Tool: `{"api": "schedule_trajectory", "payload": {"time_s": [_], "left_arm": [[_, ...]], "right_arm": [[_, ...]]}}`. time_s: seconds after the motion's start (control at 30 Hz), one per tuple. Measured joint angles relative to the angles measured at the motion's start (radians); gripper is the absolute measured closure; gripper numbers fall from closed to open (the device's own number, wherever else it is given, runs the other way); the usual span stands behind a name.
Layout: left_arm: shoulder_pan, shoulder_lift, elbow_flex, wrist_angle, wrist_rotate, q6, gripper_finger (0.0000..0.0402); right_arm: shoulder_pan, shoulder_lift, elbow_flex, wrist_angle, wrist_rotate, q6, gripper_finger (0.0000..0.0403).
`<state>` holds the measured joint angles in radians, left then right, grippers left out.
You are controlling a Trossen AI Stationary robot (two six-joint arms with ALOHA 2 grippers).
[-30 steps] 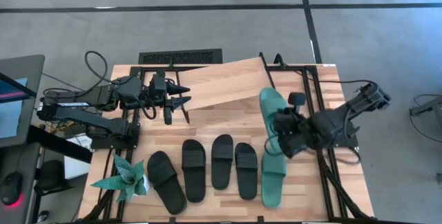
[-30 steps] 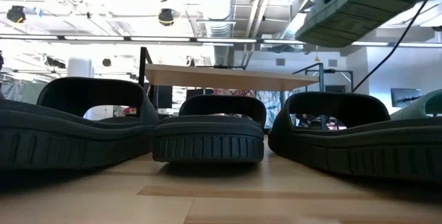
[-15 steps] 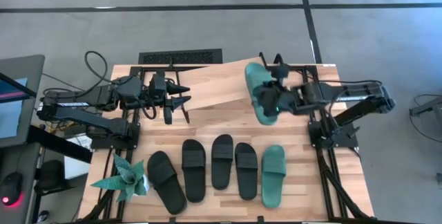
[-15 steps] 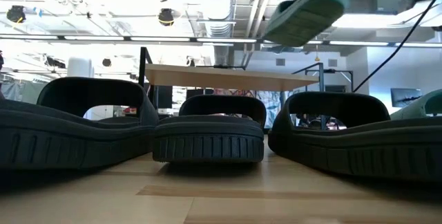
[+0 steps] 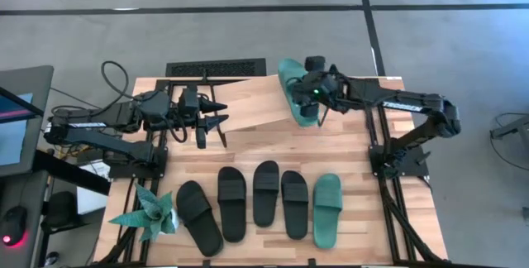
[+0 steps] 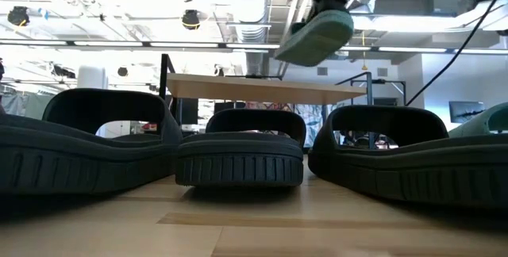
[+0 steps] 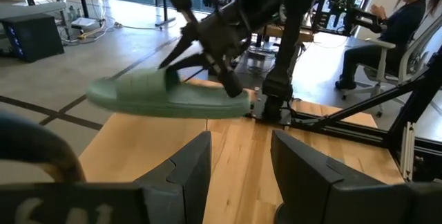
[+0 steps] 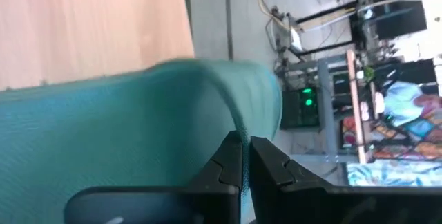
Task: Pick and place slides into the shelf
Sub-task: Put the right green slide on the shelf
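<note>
The right pincer (image 5: 312, 96) is squeezed tight on the strap of a teal slide (image 5: 294, 93). It holds the slide up in the air over the right end of the shelf (image 5: 252, 101), in the upper middle of the high view. The left pincer (image 5: 216, 112) waits at the shelf's left end, partly open and holding nothing. Four black slides (image 5: 245, 197) and another teal slide (image 5: 327, 208) lie in a row on the desk (image 5: 273, 144), low in the picture.
</note>
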<state>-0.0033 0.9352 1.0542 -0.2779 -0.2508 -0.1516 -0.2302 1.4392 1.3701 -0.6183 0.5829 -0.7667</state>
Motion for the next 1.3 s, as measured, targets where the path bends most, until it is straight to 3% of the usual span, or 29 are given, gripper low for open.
{"api": "schedule_trajectory", "payload": {"time_s": [0.17, 0.5, 1.3], "left_arm": [[0.000, 0.000, 0.000, 0.006, -0.018, 0.000, 0.0262], [0.000, 0.000, 0.000, 0.007, -0.049, -0.001, 0.0262], [0.000, 0.000, 0.000, 0.007, -0.079, 0.010, 0.0262]], "right_arm": [[-0.040, 0.068, 0.001, 0.058, -0.058, -0.020, 0.0402], [-0.067, 0.163, 0.001, 0.123, -0.062, -0.012, 0.0402], [-0.079, 0.179, 0.001, 0.180, -0.090, 0.008, 0.0403]]}}
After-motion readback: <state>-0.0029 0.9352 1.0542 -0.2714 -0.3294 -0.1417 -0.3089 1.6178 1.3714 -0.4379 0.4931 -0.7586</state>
